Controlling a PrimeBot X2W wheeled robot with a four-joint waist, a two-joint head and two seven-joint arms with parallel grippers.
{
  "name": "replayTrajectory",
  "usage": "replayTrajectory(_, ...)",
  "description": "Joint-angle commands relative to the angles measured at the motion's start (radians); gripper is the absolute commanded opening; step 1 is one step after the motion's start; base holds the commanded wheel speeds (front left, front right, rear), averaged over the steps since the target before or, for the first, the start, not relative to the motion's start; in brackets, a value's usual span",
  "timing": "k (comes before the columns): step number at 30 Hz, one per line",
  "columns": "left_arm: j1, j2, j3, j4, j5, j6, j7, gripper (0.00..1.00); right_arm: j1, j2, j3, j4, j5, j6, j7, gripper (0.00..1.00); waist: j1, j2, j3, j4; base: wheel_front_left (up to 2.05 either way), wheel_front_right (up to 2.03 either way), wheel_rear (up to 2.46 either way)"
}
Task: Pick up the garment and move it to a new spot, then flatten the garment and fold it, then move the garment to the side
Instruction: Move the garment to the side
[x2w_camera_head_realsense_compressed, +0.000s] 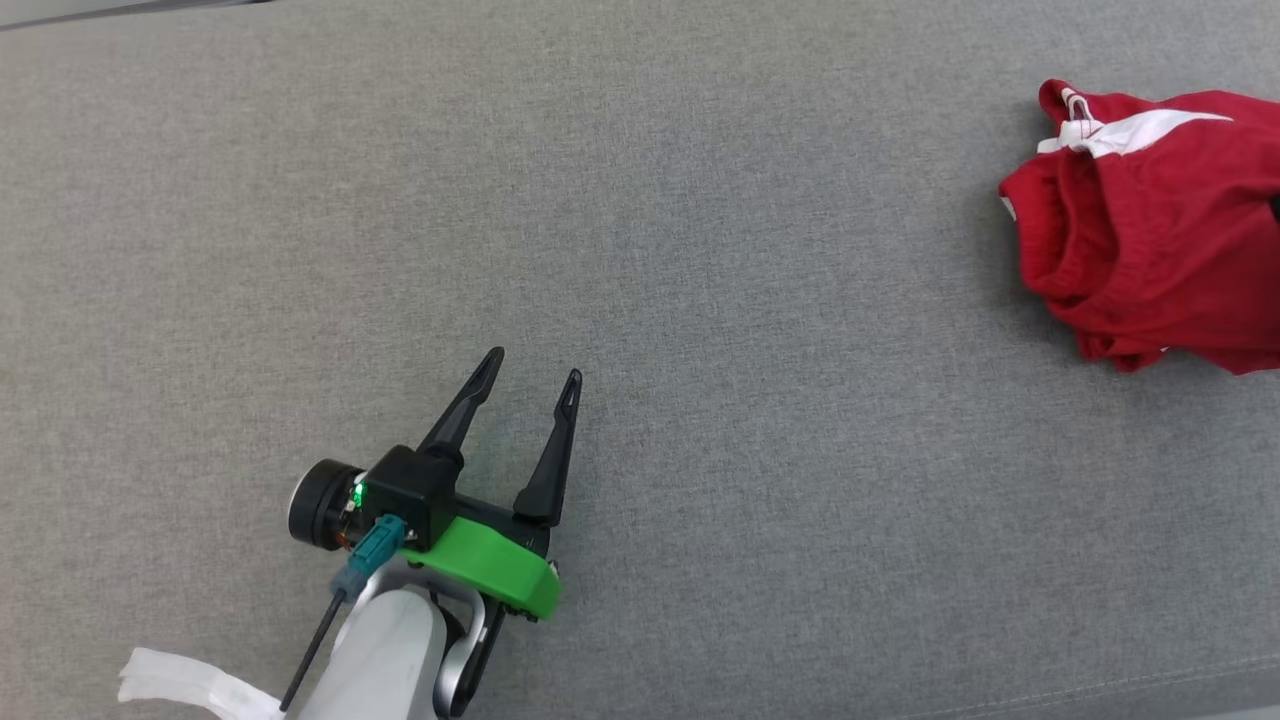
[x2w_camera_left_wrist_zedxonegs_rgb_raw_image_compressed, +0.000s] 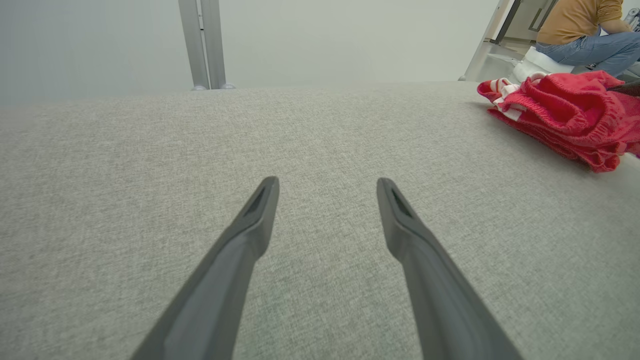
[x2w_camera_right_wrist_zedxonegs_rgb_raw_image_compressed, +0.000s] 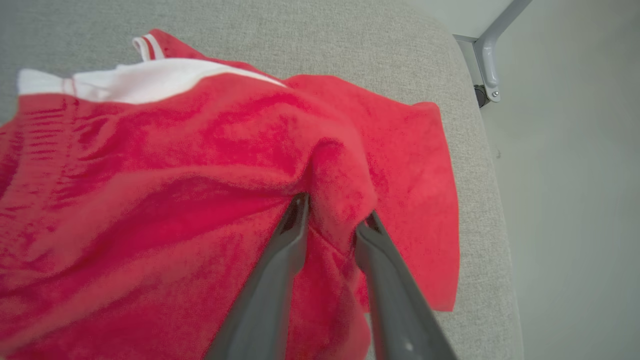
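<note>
The folded red garment with white trim (x2w_camera_head_realsense_compressed: 1150, 250) lies at three o'clock on the grey woven-fabric surface (x2w_camera_head_realsense_compressed: 700, 250). It is at about two o'clock from the left gripper (x2w_camera_head_realsense_compressed: 534, 364), whose jaws gape empty, well apart from it. The right gripper (x2w_camera_right_wrist_zedxonegs_rgb_raw_image_compressed: 336, 207) is far nearer: its two dark fingers straddle a raised ridge of the cloth, slightly parted, and whether they pinch it cannot be told; the garment shows no clear long axis.

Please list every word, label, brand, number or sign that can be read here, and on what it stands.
No readable text anywhere.
The red garment has white stripes, no lettering; a tiny white patch at its edge is too small to read.
The left tool and its green bracket bear no marking.
</note>
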Motion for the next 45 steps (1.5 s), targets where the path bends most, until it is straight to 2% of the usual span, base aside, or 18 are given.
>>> replayTrajectory(1,-0.016,0.004,0.002,0.001,-0.007,-0.003,-0.003,1.00,-0.013,0.006,0.005,0.035,-0.012,-0.002,-0.024,1.00,-0.0001,0.0000,-0.016,0.007,0.00,0.00,0.00)
replayTrajectory(8,0.024,0.010,0.036,-0.008,-0.017,0.012,-0.003,1.00,-0.022,0.057,0.004,0.197,-0.039,-0.002,-0.134,1.00,-0.0001,0.0000,-0.110,0.014,0.00,0.00,0.00)
replayTrajectory(13,0.070,0.017,0.083,-0.047,-0.047,0.015,-0.003,1.00,0.013,0.087,-0.016,0.175,-0.020,-0.002,-0.272,1.00,-0.0001,0.0000,-0.202,0.018,0.00,0.00,0.00)
replayTrajectory(16,0.114,0.025,0.117,-0.069,-0.066,0.023,-0.003,1.00,0.059,0.115,-0.027,0.112,0.013,-0.002,-0.342,1.00,-0.0001,0.0000,-0.265,0.022,0.00,0.00,0.00)
replayTrajectory(18,0.149,0.040,0.145,-0.086,-0.073,0.030,-0.003,1.00,0.115,0.132,-0.037,0.028,0.041,-0.002,-0.397,1.00,-0.0001,0.0000,-0.316,0.027,0.00,0.00,0.00)
replayTrajectory(24,0.206,0.068,0.200,-0.112,-0.098,0.054,-0.003,1.00,0.242,0.160,-0.093,-0.154,0.061,-0.002,-0.451,1.00,-0.0001,0.0000,-0.370,0.038,0.00,0.00,0.00)
replayTrajectory(29,0.237,0.079,0.223,-0.124,-0.107,0.075,-0.003,1.00,0.361,0.200,-0.188,-0.275,-0.015,-0.002,-0.467,1.00,-0.0001,0.0000,-0.386,0.043,0.00,0.00,0.00)
replayTrajectory(33,0.257,0.075,0.231,-0.119,-0.115,0.085,-0.003,1.00,0.484,0.267,-0.312,-0.361,-0.113,-0.002,-0.467,1.00,-0.0001,0.0000,-0.393,0.048,0.00,0.00,0.00)
replayTrajectory(40,0.273,0.063,0.249,-0.111,-0.103,0.086,-0.003,1.00,0.673,0.386,-0.476,-0.436,-0.262,-0.002,-0.467,1.00,-0.0001,0.0000,-0.398,0.061,0.00,0.00,0.00)
replayTrajectory(45,0.270,0.058,0.256,-0.105,-0.090,0.077,-0.003,1.00,0.727,0.435,-0.527,-0.463,-0.320,-0.001,-0.467,1.00,-0.0001,0.0000,-0.401,0.067,0.00,0.00,0.00)
